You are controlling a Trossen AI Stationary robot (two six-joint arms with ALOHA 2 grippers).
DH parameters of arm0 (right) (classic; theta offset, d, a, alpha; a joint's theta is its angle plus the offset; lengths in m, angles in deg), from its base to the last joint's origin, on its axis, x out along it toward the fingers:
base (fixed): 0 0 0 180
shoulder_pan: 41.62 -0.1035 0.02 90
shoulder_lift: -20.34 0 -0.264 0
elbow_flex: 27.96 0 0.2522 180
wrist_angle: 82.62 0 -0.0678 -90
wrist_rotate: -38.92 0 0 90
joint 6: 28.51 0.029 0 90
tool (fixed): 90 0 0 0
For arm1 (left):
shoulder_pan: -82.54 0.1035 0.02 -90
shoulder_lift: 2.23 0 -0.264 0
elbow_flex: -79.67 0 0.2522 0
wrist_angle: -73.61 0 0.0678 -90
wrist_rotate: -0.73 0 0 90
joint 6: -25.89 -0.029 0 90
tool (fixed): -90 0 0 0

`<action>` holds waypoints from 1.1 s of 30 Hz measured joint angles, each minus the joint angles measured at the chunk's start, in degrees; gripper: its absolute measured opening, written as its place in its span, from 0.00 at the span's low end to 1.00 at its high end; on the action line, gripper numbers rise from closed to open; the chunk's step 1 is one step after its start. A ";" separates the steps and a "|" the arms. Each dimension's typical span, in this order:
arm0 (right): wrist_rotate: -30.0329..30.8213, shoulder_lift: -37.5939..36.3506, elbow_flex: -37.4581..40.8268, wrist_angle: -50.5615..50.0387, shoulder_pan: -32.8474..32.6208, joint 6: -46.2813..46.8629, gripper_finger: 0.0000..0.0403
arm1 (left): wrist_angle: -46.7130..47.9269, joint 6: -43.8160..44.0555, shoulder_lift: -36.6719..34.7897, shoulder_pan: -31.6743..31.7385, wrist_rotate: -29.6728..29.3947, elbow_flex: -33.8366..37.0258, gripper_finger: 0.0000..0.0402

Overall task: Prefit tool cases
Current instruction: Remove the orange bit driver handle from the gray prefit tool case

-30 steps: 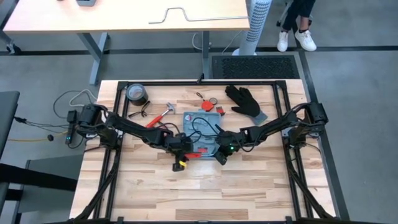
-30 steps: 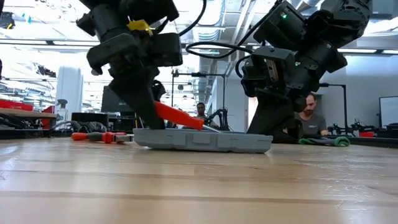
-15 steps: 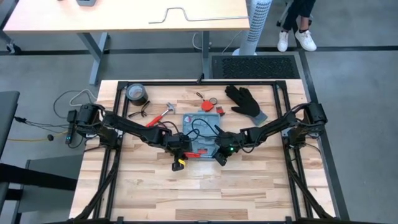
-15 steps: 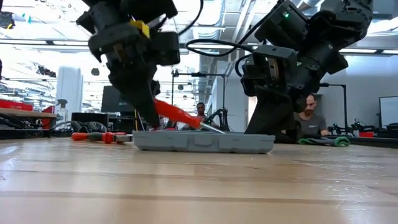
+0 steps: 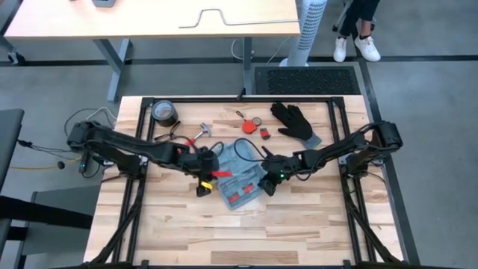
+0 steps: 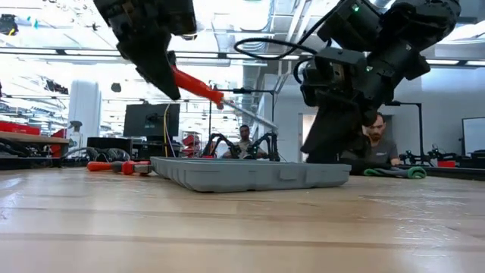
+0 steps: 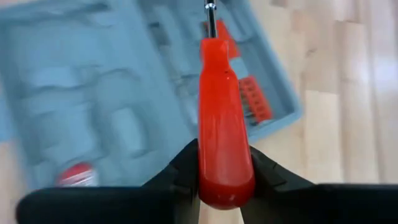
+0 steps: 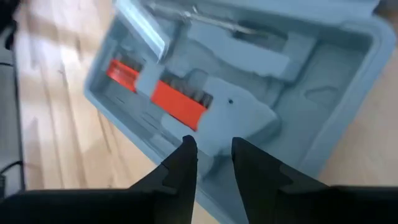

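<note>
The blue-grey tool case lies open on the table's middle, turned cornerwise, with red bits in its moulded recesses. In the low view the tool case rests on its bottom. My left gripper hangs above the case's left corner, shut on a red-handled screwdriver. My right gripper reaches down at the case's right corner, its fingers a narrow gap apart. My left gripper pinches the screwdriver's red handle near its butt end between its two fingers, which lie along the handle. The screwdriver is lifted clear; its metal shaft slants down toward the table's right, over the case. My right gripper comes from above at the case's rim by the right corner. Its fingers are apart with only the case's inside showing between them, so it holds nothing. The case stays flat on the table.
At the back lie a dark tape roll, a hammer, pliers, small red items and a black glove. A black frame borders the table. A person sits beyond the table.
My left gripper has risen and gone toward the table's left, drawing the screwdriver up out of the case. The case has turned about on the table and slid a little toward the near edge. My right gripper has stayed at the case's corner.
</note>
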 joint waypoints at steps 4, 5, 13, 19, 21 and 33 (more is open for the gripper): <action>-0.02 -0.05 -0.04 -0.17 0.22 0.04 0.28 | 4.39 -0.09 -3.55 1.77 -4.33 0.01 0.16; -0.01 -0.05 -0.04 -0.21 0.17 0.16 0.28 | 5.40 -0.11 -4.33 2.35 -6.00 0.02 0.16; 0.61 -0.07 -0.13 -0.72 -1.19 2.10 0.28 | 7.62 -3.82 -5.80 11.23 -14.72 0.70 0.16; 2.21 -0.07 -0.17 -0.57 -2.83 4.49 0.28 | 1.18 -7.35 -2.06 21.87 -12.16 6.33 0.16; 2.33 -0.10 -0.24 -0.50 -3.46 4.81 0.28 | -0.75 -7.58 -0.06 24.58 -10.90 8.11 0.16; 3.61 -0.18 -0.26 -1.06 -5.32 6.25 0.28 | -2.51 -6.84 5.10 28.59 -8.30 9.38 0.35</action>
